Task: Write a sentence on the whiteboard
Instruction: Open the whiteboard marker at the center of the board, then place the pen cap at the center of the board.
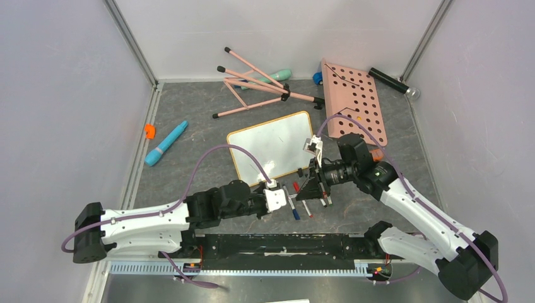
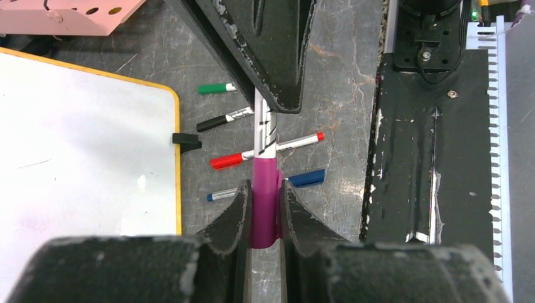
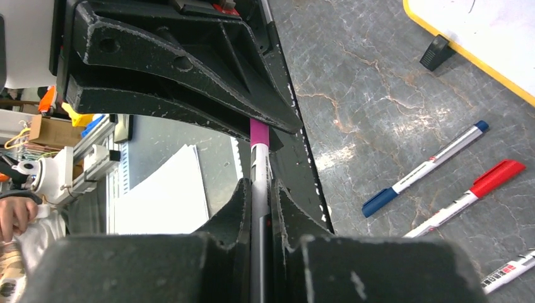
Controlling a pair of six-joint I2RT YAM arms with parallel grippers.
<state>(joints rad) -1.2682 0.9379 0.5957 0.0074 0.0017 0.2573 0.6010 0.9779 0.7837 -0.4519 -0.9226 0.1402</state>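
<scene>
Lying flat — the whiteboard (image 1: 272, 146), glossy white, orange-rimmed.

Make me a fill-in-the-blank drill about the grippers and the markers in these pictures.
The left gripper is shut on the magenta ___ of a marker.
The right gripper grips the ___ marker by its barrel.
Loose on the table lie a green marker, a black marker, a red marker and a ___ one.
Missing words: cap; same; blue.
</scene>
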